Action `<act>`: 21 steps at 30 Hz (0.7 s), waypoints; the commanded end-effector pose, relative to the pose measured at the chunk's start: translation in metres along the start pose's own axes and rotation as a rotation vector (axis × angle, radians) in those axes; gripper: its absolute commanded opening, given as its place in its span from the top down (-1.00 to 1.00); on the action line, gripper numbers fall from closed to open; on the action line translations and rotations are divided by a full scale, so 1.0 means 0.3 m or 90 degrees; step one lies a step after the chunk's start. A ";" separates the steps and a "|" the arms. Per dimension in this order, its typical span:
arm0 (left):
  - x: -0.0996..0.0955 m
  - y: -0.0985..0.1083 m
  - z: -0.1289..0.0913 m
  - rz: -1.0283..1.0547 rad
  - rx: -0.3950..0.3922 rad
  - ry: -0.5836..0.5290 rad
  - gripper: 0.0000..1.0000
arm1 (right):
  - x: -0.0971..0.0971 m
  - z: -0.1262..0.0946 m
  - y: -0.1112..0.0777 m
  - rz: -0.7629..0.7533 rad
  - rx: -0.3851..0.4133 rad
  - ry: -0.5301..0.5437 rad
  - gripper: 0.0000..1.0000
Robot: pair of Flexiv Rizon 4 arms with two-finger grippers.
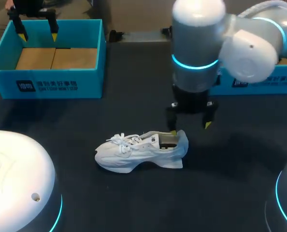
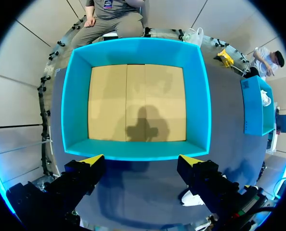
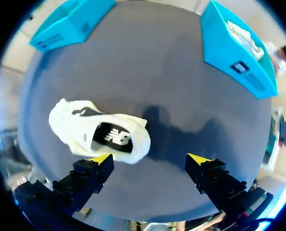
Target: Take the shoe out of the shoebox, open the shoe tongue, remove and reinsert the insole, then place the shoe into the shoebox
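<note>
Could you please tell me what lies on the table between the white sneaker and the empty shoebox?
Nothing: the head view shows only bare table between sneaker and shoebox.

White laced shoe (image 1: pixel 138 151) upright on sole, well apart from open teal shoebox (image 1: pixel 47 84)

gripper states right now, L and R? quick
Left gripper: open, holding nothing, over the shoebox.
Right gripper: open, holding nothing, at the heel end of the shoe.
</note>
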State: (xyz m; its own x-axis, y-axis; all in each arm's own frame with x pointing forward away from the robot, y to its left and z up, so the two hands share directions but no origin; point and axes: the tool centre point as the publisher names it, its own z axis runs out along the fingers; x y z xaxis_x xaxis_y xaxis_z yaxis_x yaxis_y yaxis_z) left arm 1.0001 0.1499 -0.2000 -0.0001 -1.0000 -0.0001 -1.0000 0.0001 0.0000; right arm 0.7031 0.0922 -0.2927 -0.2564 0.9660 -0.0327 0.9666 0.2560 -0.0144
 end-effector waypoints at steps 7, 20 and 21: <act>0.000 0.000 0.000 0.000 0.000 0.000 -1.00 | -0.075 -0.008 -0.034 -0.159 -0.055 0.209 -1.00; 0.000 0.000 0.000 0.000 0.000 0.000 -1.00 | -0.185 0.030 -0.071 -0.391 -0.292 0.454 -1.00; 0.000 0.000 0.000 0.000 0.000 0.000 -1.00 | -0.185 0.030 -0.071 -0.391 -0.292 0.454 -1.00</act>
State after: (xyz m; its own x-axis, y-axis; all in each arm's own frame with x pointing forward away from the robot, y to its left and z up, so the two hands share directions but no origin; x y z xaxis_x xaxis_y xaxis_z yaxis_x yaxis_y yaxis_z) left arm 1.0000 0.1499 -0.2000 -0.0001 -1.0000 -0.0001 -1.0000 0.0001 0.0000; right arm 0.7036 0.0450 -0.2961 -0.6896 0.6839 0.2382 0.7239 0.6603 0.1999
